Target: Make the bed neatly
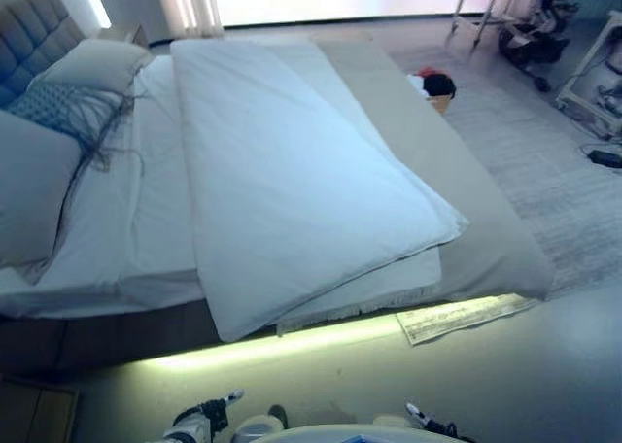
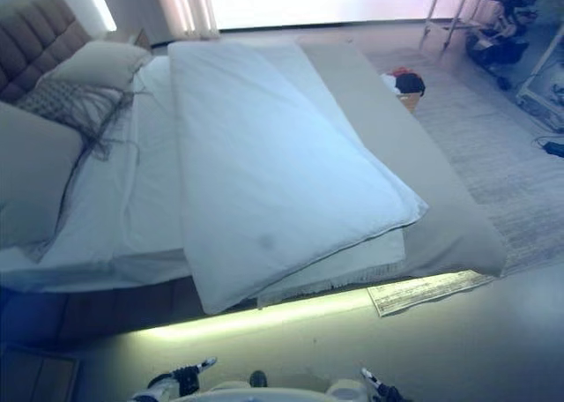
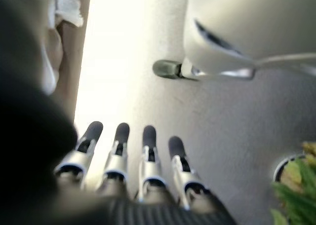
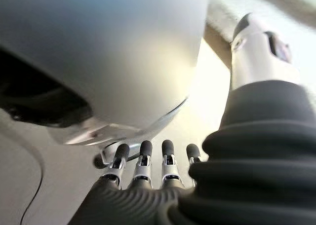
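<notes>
While unreadable, printed mat [image 1: 465, 316] bedside.

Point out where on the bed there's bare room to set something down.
Free: the grey bedspread strip past the folded white duvet, and the sheet between duvet and pillows. Crowded: the head end, with pillows and a tasselled cushion.
</notes>
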Controlling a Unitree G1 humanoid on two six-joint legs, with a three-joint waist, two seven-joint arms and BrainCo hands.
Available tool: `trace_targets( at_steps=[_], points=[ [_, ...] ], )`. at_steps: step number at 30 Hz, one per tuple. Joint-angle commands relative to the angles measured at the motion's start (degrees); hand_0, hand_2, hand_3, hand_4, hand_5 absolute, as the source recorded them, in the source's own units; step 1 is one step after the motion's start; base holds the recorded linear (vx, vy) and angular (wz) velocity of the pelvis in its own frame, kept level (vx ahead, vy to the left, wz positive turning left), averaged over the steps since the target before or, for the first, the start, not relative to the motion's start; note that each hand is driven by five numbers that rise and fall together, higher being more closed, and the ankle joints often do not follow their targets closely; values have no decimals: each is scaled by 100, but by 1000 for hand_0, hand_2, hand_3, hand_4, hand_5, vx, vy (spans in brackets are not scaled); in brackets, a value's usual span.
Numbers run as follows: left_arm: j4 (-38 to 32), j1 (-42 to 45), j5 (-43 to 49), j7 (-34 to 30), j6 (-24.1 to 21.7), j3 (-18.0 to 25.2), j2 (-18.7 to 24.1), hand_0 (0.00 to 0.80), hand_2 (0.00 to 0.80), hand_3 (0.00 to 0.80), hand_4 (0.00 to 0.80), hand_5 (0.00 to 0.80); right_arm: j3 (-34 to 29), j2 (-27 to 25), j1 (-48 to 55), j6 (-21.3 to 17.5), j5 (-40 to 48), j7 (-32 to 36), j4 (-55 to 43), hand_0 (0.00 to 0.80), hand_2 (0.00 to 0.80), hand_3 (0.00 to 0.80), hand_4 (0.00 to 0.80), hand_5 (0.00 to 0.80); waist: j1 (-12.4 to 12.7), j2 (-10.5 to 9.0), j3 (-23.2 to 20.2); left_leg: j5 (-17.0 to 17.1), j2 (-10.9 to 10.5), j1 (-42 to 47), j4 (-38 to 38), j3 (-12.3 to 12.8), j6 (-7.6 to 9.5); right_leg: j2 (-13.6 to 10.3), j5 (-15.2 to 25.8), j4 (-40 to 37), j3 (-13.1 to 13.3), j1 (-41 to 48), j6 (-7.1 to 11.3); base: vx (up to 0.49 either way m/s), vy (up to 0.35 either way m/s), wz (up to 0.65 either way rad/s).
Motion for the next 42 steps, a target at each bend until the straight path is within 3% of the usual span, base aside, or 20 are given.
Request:
trace_targets(
  at_steps=[1, 5, 9, 13, 16, 17, 18, 20, 23, 24, 27, 32, 42],
  points=[
    [69, -348, 67, 82, -10, 97, -16, 0, 0, 0, 0, 0, 48, 34, -452, -35, 253, 98, 1, 0, 0, 0, 0, 0, -257, -42, 364, -365, -186, -330, 483, -457, -57, 232, 1806, -1378, 49, -796, 47, -27, -190, 25],
    [-74, -381, -276, 333, -132, 83, -106, 0, 0, 0, 0, 0, 109, 17, -580, 55, 15, -286, -167, 0, 0, 0, 0, 0, -299, -136, 449, -612, -79, -368, 979, -281, -27, 249, 1588, -1262, 10, -592, -35, 96, -150, 57],
    [31, -249, 30, 178, -107, 167, -194, 0, 0, 0, 0, 0, 81, -4, -485, -130, 183, -216, -295, 0, 0, 0, 0, 0, -199, -263, 342, -666, 39, -67, 954, -376, -102, 297, 1392, -1355, -143, -30, -107, 262, -125, 47],
    [131, -256, 66, 125, -67, 145, -200, 0, 0, 0, 0, 0, 108, -28, -492, -169, 76, -163, -328, 0, 0, 0, 0, 0, -221, -263, 227, -649, 188, 112, 868, -389, -173, 352, 1174, -1229, -195, 146, -176, 207, -37, -5],
    [176, -223, 72, 173, -100, 167, -243, 0, 0, 0, 0, 0, 142, -16, -506, -122, 62, -64, -310, 0, 0, 0, 0, 0, -216, -300, 167, -835, 199, 237, 1207, -363, -258, 318, 1083, -1176, -345, 244, -244, 185, -12, 10],
    [185, -200, 39, 190, -136, 182, -252, 0, 0, 0, 0, 0, 168, -14, -509, -87, 20, -33, -327, 0, 0, 0, 0, 0, -188, -315, 163, -726, 216, 132, 1587, -378, -336, 325, 1047, -1208, -389, 345, -305, 141, 5, 13],
    [203, -178, -12, 186, -202, 193, -264, 0, 0, 0, 0, 0, 207, -22, -512, -47, -11, 8, -349, 0, 0, 0, 0, 0, -134, -336, 193, -400, 272, -139, 2152, -425, -440, 330, 1017, -1282, -414, 501, -383, 131, 39, 12],
    [191, -149, -57, 195, -260, 220, -286, 0, 0, 0, 0, 0, 275, -26, -520, -16, 8, -35, -382, 0, 0, 0, 0, 0, -44, -326, 292, -150, 338, -523, 2503, -464, -537, 328, 951, -1353, -381, 721, -425, 174, 151, 8],
    [166, -174, 26, 202, -254, 184, -277, 0, 0, 0, 0, 0, 318, -28, -562, -59, 192, -104, -331, 0, 0, 0, 0, 0, 94, -171, 399, 166, 647, -789, 1312, -277, -660, 304, 760, -1454, -334, 1075, -254, 194, 305, 5],
    [167, -246, 134, 217, -195, 166, -252, 0, 0, 0, 0, 0, 292, -36, -618, -116, 283, -114, -296, 0, 0, 0, 0, 0, 135, -170, 457, 164, 680, -787, 1033, -199, -621, 186, 704, -1468, -390, 1150, -190, 147, 251, 5],
    [203, -279, 268, 168, -167, 179, -122, 0, 0, 0, 0, 0, 118, 15, -602, -186, 757, -145, -378, 0, 0, 0, 0, 0, 128, -180, 424, 31, 473, -550, 839, -304, -512, -57, 782, -1346, -419, 1054, 15, 165, 182, -14],
    [200, -246, 312, 77, -187, 172, 44, 0, 0, 0, 0, 0, -51, 76, -568, -487, 1416, 275, -427, 0, 0, 0, 0, 0, 144, -143, 339, -93, 328, -325, 620, -332, -377, -212, 932, -1440, -410, 930, 137, 85, 57, -24],
    [160, -144, 419, 52, -219, 108, 90, 0, 0, 0, 0, 0, -274, 150, -729, -896, 2573, 772, -677, 0, 0, 0, 0, 0, 358, -221, 233, -128, 474, -529, 811, -286, -429, -228, 860, -1599, -417, 1117, 197, 41, -78, 1]
  ],
)
